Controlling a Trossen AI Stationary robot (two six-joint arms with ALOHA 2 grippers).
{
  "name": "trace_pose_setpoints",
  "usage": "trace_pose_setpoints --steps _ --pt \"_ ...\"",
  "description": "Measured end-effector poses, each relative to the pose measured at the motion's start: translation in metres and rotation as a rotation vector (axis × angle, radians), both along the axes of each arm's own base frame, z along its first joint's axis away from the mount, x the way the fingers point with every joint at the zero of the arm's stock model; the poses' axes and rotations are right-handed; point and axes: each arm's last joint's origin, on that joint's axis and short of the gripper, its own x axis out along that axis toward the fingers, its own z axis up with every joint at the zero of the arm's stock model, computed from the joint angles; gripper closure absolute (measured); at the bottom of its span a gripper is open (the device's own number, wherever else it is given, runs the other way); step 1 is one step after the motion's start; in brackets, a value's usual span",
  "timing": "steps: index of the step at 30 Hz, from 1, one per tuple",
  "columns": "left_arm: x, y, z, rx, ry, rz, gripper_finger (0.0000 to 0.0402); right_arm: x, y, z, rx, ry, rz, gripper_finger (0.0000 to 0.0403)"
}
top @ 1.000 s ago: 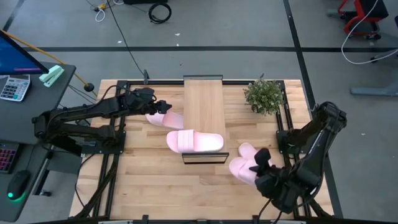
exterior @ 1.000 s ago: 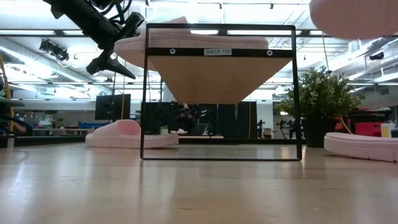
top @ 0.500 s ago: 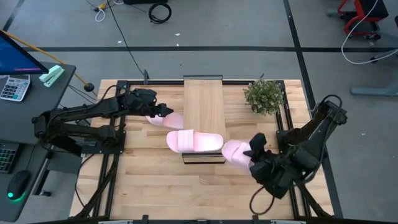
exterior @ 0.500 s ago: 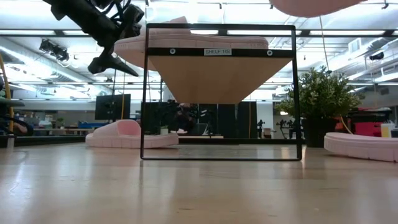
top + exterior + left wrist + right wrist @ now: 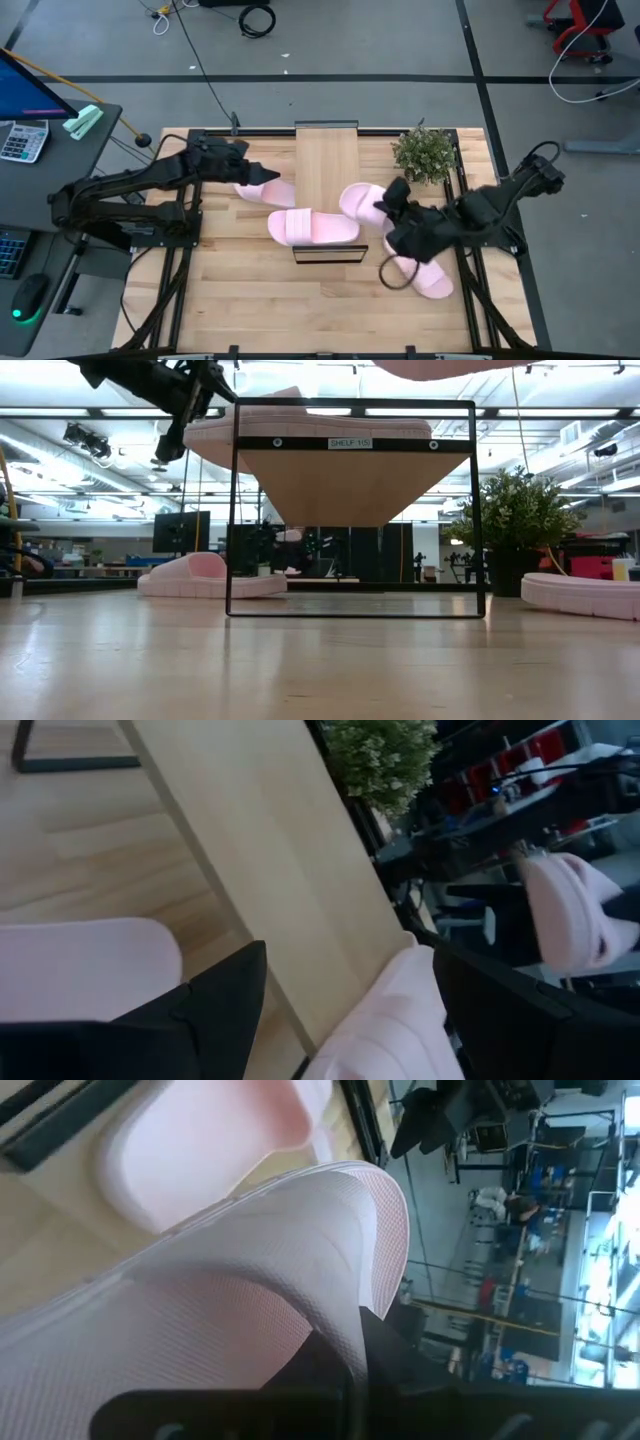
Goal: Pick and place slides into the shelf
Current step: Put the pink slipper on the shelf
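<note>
The shelf [image 5: 327,160] runs from the table's far edge toward its middle. One pink slide [image 5: 312,227] lies across its near end. Another slide [image 5: 262,190] rests sole down on the table left of the shelf, and one more [image 5: 425,278] on the table at the right. My right gripper [image 5: 388,207] is shut on a further slide [image 5: 358,200], held high beside the shelf's right side. My left gripper [image 5: 250,170] hovers open above the left slide, touching nothing; in the left wrist view [image 5: 348,950] the shelf panel and part of a pink slide show between its fingers. My right gripper pinches the slide by its wide strap [image 5: 330,1295], at the strap's edge, between its two fingers [image 5: 340,1365]. The fingers come from the table's right side, slanting down. The slide [image 5: 450,368] is lifted clear, above the height of the shelf's top.
A potted plant [image 5: 425,152] stands at the far right, close behind my right gripper. A loop of cable [image 5: 393,275] hangs by the right slide. The shelf's black frame [image 5: 232,510] stands upright. The near part of the table is bare wood [image 5: 260,300].
My right gripper has risen and swung from the near right toward the far edge and the shelf, rolling its wrist, with the slide lifted along; the other right slide stays on the table. My left gripper has tipped up a little, still open.
</note>
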Motion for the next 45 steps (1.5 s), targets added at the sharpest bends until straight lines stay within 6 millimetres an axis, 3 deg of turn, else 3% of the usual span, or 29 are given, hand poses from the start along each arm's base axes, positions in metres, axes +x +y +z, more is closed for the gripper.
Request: trace_pose_setpoints --steps 8,17,26,45 --pt "-0.006 0.002 0.008 0.022 -0.053 -0.004 0.0108 0.028 -0.039 0.009 0.097 -0.084 -0.016 0.0396" --pt "-0.009 0.011 0.009 0.033 -0.069 0.014 0.0108 0.046 -0.074 0.009 0.188 -0.082 0.039 0.0396" --pt "-0.011 0.017 0.010 0.013 -0.087 -0.006 0.0108 0.061 -0.095 0.004 0.187 -0.059 0.144 0.0396" --pt "-0.007 0.016 0.035 -0.002 -0.352 -0.129 0.0108 0.107 -0.134 -0.022 0.207 -0.098 0.152 0.0396"
